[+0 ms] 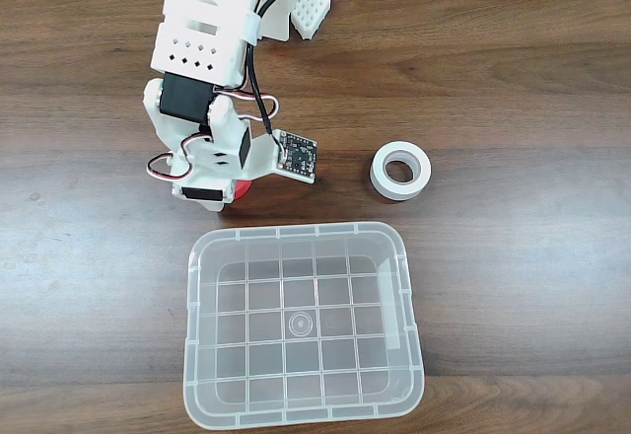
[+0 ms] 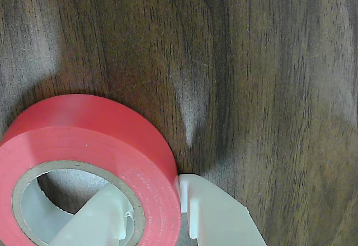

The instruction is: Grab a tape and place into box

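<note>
The red tape (image 2: 95, 140) lies flat on the dark wooden table, low and left in the wrist view, with its grey-beige core showing. My gripper (image 2: 156, 212) straddles the roll's right wall: one white finger sits inside the core and the other presses against the outside. In the fixed view my gripper (image 1: 233, 193) points down, a sliver of the red tape (image 1: 244, 190) peeks out beneath it, and the arm covers the rest of the roll. The clear box (image 1: 296, 229) with its grid bottom stands just below the gripper, holding nothing.
A white tape roll (image 1: 400, 171) lies to the right of the gripper, above the box's right corner. The arm's white base (image 1: 306, 10) stands at the top edge. Bare wooden table (image 1: 523, 286) lies to the right of the box.
</note>
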You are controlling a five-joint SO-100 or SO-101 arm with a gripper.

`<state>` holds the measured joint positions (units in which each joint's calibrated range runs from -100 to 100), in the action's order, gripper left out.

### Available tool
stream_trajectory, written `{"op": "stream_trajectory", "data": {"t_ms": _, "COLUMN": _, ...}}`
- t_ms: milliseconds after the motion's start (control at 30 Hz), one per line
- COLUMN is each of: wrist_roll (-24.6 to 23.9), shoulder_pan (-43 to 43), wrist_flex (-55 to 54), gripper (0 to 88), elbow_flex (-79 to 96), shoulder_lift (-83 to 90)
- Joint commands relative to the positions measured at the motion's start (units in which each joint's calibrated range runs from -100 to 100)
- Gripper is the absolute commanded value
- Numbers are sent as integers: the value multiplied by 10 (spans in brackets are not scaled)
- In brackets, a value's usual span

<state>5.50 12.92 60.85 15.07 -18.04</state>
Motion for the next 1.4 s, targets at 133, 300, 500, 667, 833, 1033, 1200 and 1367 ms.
{"op": "stream_trajectory", "data": {"t_ms": 133, "wrist_roll": 1, "shoulder_pan": 10, "wrist_flex": 5, "gripper": 24, "elbow_flex": -40, "shoulder_lift": 63}}
{"op": "stream_trajectory", "data": {"t_ms": 300, "wrist_roll": 2, "shoulder_pan": 14, "wrist_flex": 53, "gripper": 24, "elbow_flex": -40, "shoulder_lift": 144}}
{"op": "stream_trajectory", "data": {"t_ms": 500, "wrist_roll": 2, "shoulder_pan": 10, "wrist_flex": 103, "gripper": 24, "elbow_flex": -40, "shoulder_lift": 267}}
{"op": "stream_trajectory", "data": {"t_ms": 667, "wrist_roll": 3, "shoulder_pan": -6, "wrist_flex": 116, "gripper": 24, "elbow_flex": -49, "shoulder_lift": 374}}
{"op": "stream_trajectory", "data": {"t_ms": 833, "wrist_roll": 3, "shoulder_pan": -39, "wrist_flex": 148, "gripper": 24, "elbow_flex": -136, "shoulder_lift": 424}}
{"op": "stream_trajectory", "data": {"t_ms": 1033, "wrist_roll": -1, "shoulder_pan": -77, "wrist_flex": 170, "gripper": 24, "elbow_flex": -275, "shoulder_lift": 423}}
{"op": "stream_trajectory", "data": {"t_ms": 1200, "wrist_roll": -4, "shoulder_pan": -113, "wrist_flex": 148, "gripper": 24, "elbow_flex": -331, "shoulder_lift": 366}}
{"op": "stream_trajectory", "data": {"t_ms": 1367, "wrist_roll": -23, "shoulder_pan": -125, "wrist_flex": 136, "gripper": 24, "elbow_flex": -421, "shoulder_lift": 254}}
